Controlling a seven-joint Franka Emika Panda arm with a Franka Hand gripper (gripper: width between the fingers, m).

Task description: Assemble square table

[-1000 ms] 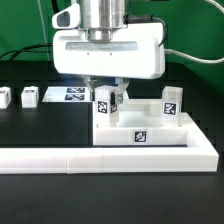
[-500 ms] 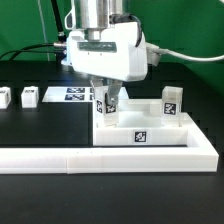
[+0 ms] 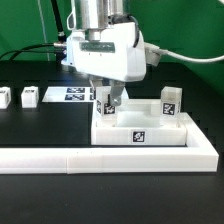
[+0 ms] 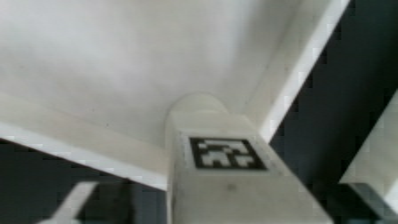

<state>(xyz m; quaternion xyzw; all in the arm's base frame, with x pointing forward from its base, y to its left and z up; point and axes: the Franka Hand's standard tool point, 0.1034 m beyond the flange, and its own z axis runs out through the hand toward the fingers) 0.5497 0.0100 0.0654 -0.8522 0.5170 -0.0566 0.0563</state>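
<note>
The square table's white slab (image 3: 150, 125) lies against the rail, its tag facing front. One white tagged leg (image 3: 104, 106) stands upright at the slab's front corner on the exterior view's left, and another leg (image 3: 171, 101) stands at the front corner on the right. My gripper (image 3: 107, 100) hangs straight over the left leg, its fingers either side of it. In the wrist view this leg (image 4: 217, 150) rises from the slab top (image 4: 125, 60), and dark gaps separate it from both fingers (image 4: 80, 205). The jaws are open.
A long white L-shaped rail (image 3: 100, 157) runs along the front and up the right side of the slab. Two loose leg blocks (image 3: 29, 97) (image 3: 3, 97) sit on the black mat at the left. The marker board (image 3: 70, 94) lies behind them.
The hand turned about its vertical axis a second ago, then held still over the leg. Since half a second ago the fingers have spread away from the leg.
</note>
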